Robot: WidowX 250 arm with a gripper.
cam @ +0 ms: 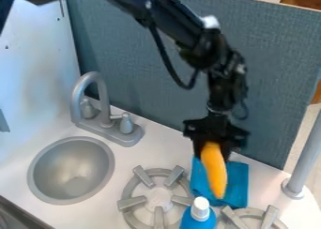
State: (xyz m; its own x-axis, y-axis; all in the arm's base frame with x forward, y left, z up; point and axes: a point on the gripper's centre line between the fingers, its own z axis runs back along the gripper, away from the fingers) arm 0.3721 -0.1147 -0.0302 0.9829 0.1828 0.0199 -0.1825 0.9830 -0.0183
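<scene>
My gripper (213, 146) hangs over the right part of the counter, close to the back panel, shut on an orange, carrot-like object (214, 171). The object points down and toward the front, its top end between the fingers. Behind and below it lies a blue cloth (237, 181) on the counter. A blue bottle with a white cap (200, 209) stands just in front of the cloth, near the object's lower tip.
Left of the cloth is a grey stove burner (132, 202), with a second burner (270, 216) at the lower right. A round sink (70, 171) and grey faucet (100, 106) are at left. A grey post (304, 157) rises at right, and a blue-grey panel (150, 82) stands behind.
</scene>
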